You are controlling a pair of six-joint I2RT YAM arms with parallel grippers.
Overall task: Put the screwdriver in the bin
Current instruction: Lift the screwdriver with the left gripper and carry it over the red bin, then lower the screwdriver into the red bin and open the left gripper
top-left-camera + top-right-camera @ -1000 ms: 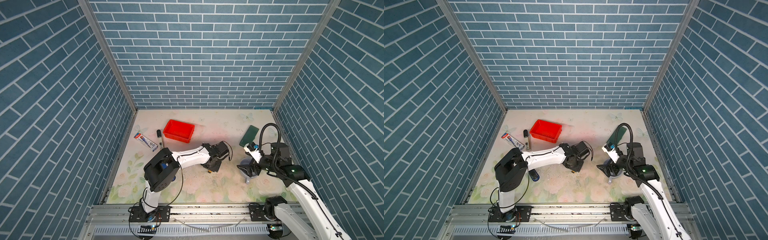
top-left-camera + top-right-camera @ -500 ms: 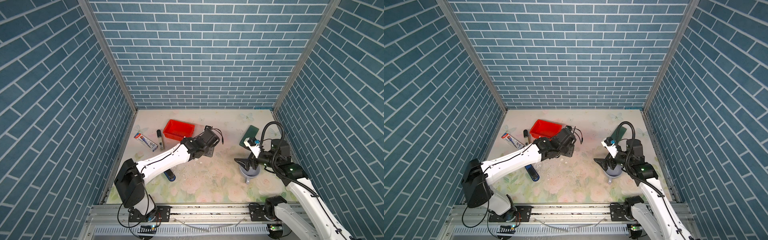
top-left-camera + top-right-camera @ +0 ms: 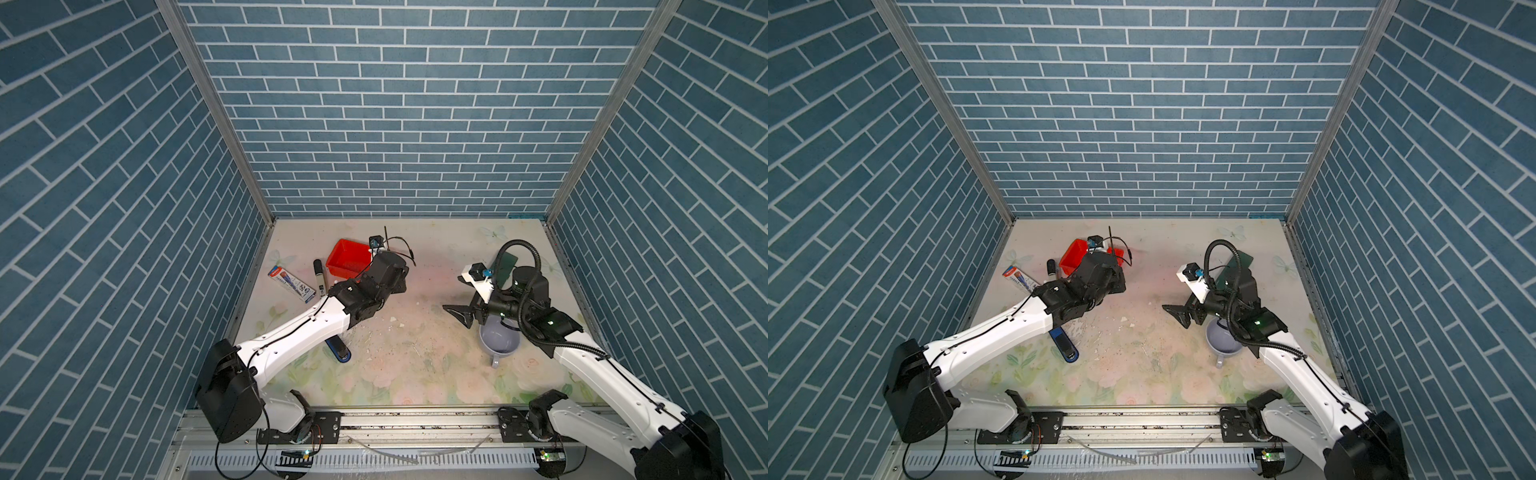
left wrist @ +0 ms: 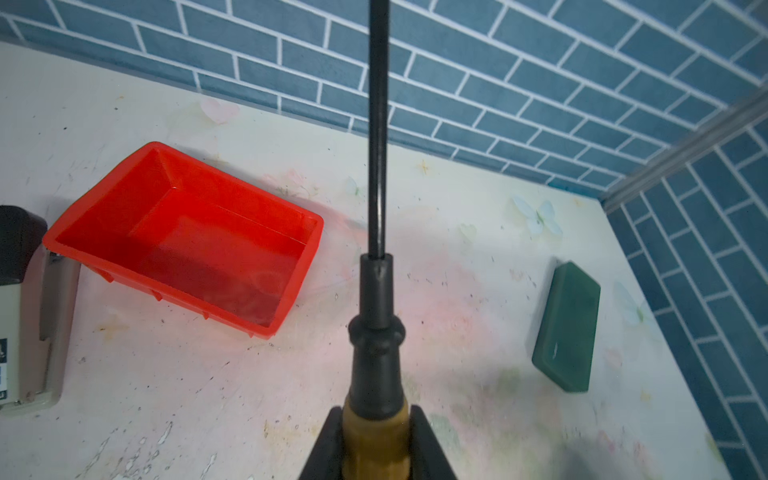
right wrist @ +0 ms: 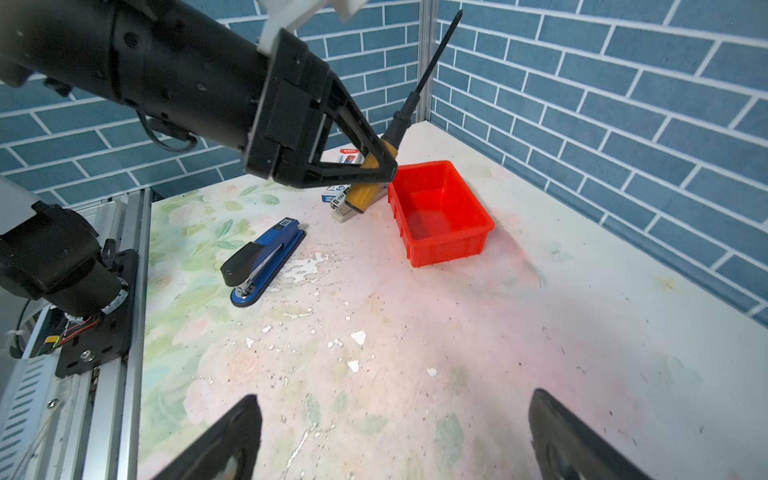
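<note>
The small screwdriver with a ribbed yellow-orange handle and thin black shaft (image 5: 398, 124) is gripped by its handle between the clenched jaws of the left gripper (image 5: 380, 164). It is held clear of the floral tabletop (image 5: 415, 332), with the shaft tilted upward toward the brick wall. It is held just beside the shallow, bright red plastic bin (image 5: 442, 249), not inside it. The right gripper (image 5: 395, 436) is spread wide with nothing grasped, near the pale lavender mug (image 3: 498, 343).

Chipped floral-print table (image 3: 432, 266). On it: red bin (image 3: 337, 250); grey-beige stapler & printed pack (image 3: 292, 284) just L of bin; blue stapler (image 3: 340, 351) in front of bin; green box (image 3: 506, 266) & mug (image 3: 496, 343) well R of bin.
</note>
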